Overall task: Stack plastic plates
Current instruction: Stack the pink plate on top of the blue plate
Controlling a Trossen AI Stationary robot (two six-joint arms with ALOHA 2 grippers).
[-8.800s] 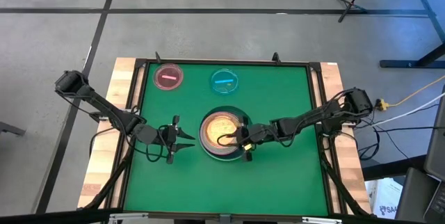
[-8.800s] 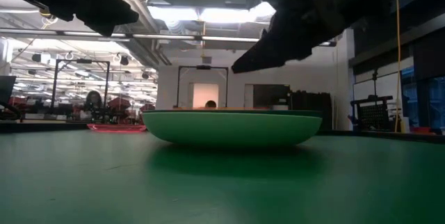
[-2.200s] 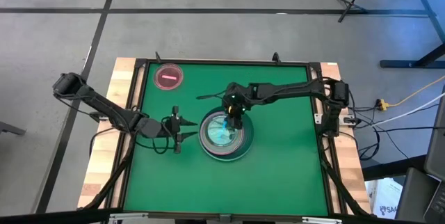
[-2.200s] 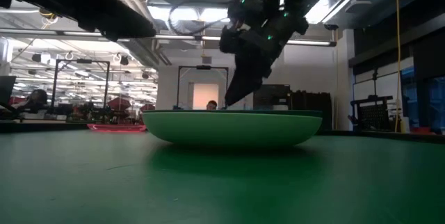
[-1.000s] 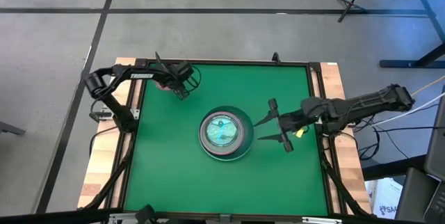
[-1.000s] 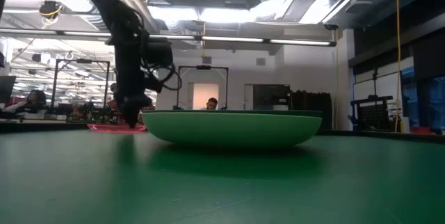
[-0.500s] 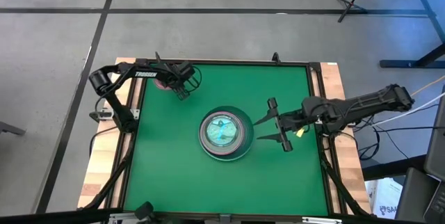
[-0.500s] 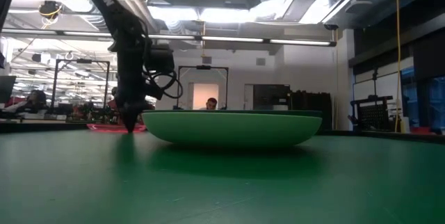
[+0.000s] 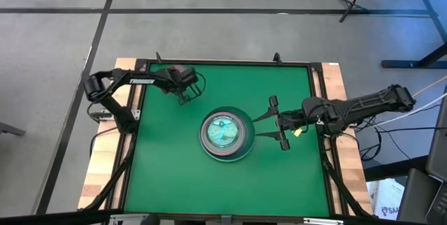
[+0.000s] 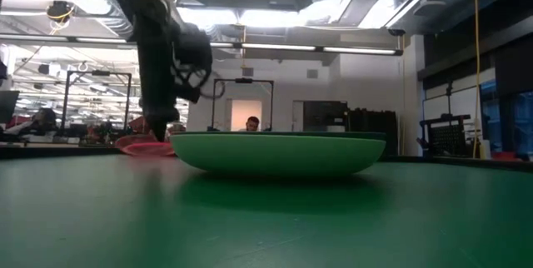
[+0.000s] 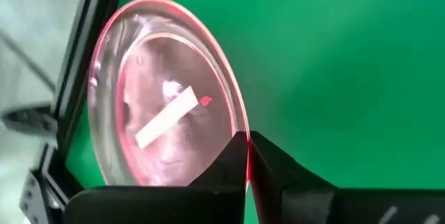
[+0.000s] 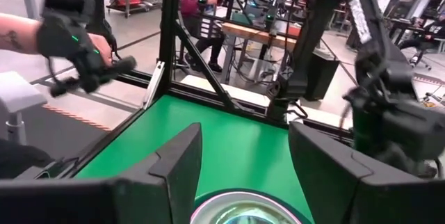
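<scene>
A small translucent pink plate (image 11: pixel 160 126) lies at the table's far left (image 10: pixel 146 145). My left gripper (image 9: pixel 184 91) stands over it, shut on its rim. At the table's middle sits a stack of plastic plates (image 9: pixel 225 135): a large dark green one at the bottom (image 10: pixel 279 153) and a small blue one on top. My right gripper (image 9: pixel 276 124) hovers open just right of the stack, its fingers (image 12: pixel 174 168) pointing toward it and touching nothing. My left gripper pinches the pink plate's rim (image 11: pixel 241 140) between its two fingers, on the edge that faces the stack. The fingers come from above, pointing down. The plate sits tilted in the low view; whether its far edge still rests on the table I cannot tell.
A black raised frame (image 9: pixel 223 63) runs around the green table top. Beyond the far edge, a person's hand (image 12: pixel 83 50) holds a dark control handle, and other people and rigs stand in the room behind.
My left gripper has taken hold of the pink plate's rim at the far left. The plate, flat on the table before, now shows tilted and raised on one side in the low view.
</scene>
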